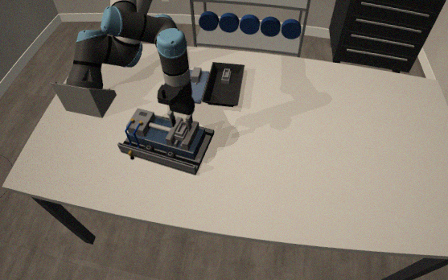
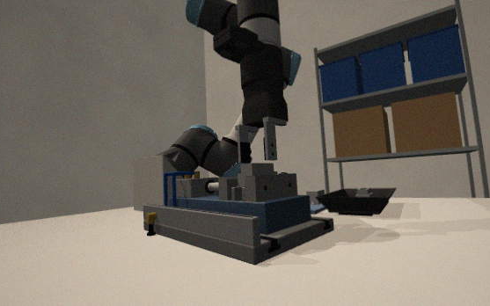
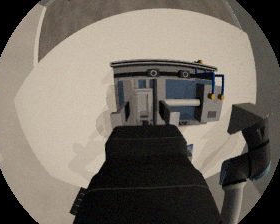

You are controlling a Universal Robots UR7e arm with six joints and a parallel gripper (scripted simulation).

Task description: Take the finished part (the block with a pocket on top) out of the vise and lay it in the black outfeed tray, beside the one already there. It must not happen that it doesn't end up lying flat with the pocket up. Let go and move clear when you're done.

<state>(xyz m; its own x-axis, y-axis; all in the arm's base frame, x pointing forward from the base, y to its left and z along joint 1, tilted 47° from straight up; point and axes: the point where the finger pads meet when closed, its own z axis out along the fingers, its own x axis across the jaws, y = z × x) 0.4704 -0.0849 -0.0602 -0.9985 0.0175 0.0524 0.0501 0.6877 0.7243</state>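
Nearest the exterior camera, one vise sits on the pale table, a grey base with a blue body, two blue hoses at its far left end and a small yellow-tipped knob at its front corner. Clamped in it is the single finished part, a grey stepped block whose pocket shows from above. Directly over the part hangs the gripper, its two fingers spread fully apart with nothing between them; the fingertips stand just above the block's top without touching it, one to each side. In the top view the gripper lines up over the part, and the wrist view shows the vise straight beneath the dark gripper body. One arm, dark grey with light blue joint caps, rises from a grey pedestal at the table's far left corner. Beyond the vise lies one black outfeed tray holding one grey block, and just beside it, on the side toward the arm, a blue mat carries another grey block. Farther back, the exterior view shows a metal shelf rack with three blue bins above and two brown boxes below. In the top view a low rack holds five blue discs, and a dark drawer cabinet shows four handles.
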